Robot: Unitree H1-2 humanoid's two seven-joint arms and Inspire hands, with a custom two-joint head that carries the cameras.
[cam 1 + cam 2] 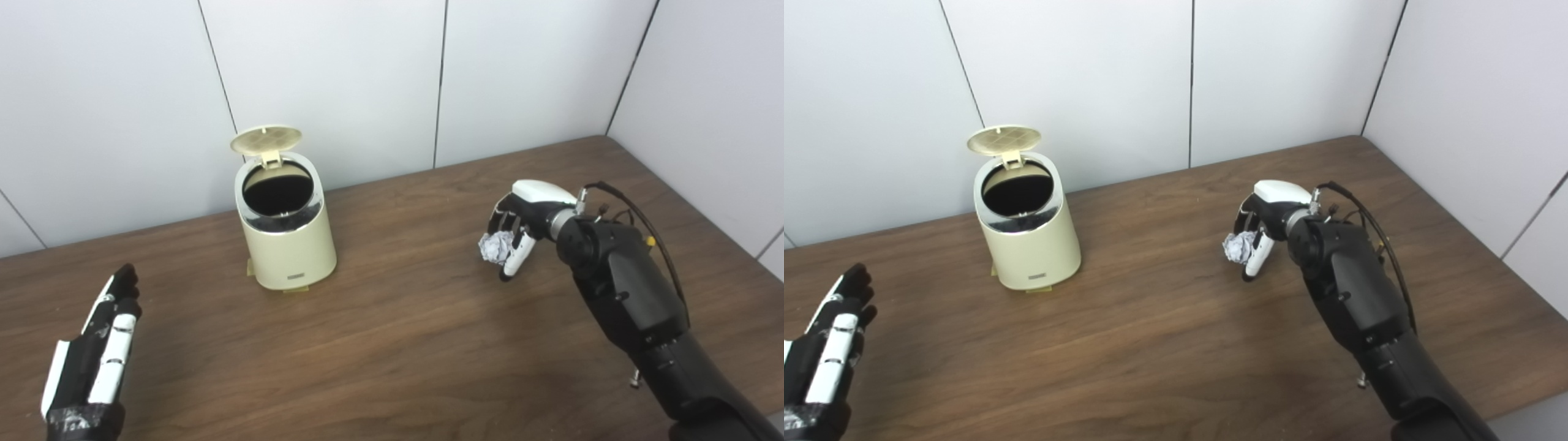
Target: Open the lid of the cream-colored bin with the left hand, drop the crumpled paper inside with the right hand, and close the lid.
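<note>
Here, two robot arms reach over a brown wooden table [392, 343] with a fine, streaky grain, set against plain white wall panels [331, 73] divided by thin dark seams.

The right hand [520, 229], at about 3 o'clock in the scene, is raised a little above the tabletop. Its wrist bends downward, so the glossy white back of the hand faces up and the black and white fingers [516, 256] curl down and inward. They are partly open around the crumpled paper [496, 246], a small, irregular white ball with grey creases, lying on the table at the hand's left side, well apart from the bin. The forearm behind it is bulky matte black, with thin black cables looping along its top.

The left hand [92, 361] sits at about 8 o'clock, near the lower left corner. It is flat and holds nothing, its fingers stretched out straight and slightly apart, pointing toward 12 o'clock. The fingers are black with white panels along their backs.

The cream-colored bin [288, 245] stands upright at about 10 o'clock, well apart from both hands. It is a smooth, rounded plastic cylinder that widens slightly toward the base, with a shiny silver band around its rim and a dark, empty-looking opening. Its lid [266, 139], a round cream disc with a faint grid pattern on the underside, stands tipped up on a hinge at the bin's far edge, fully open
</note>
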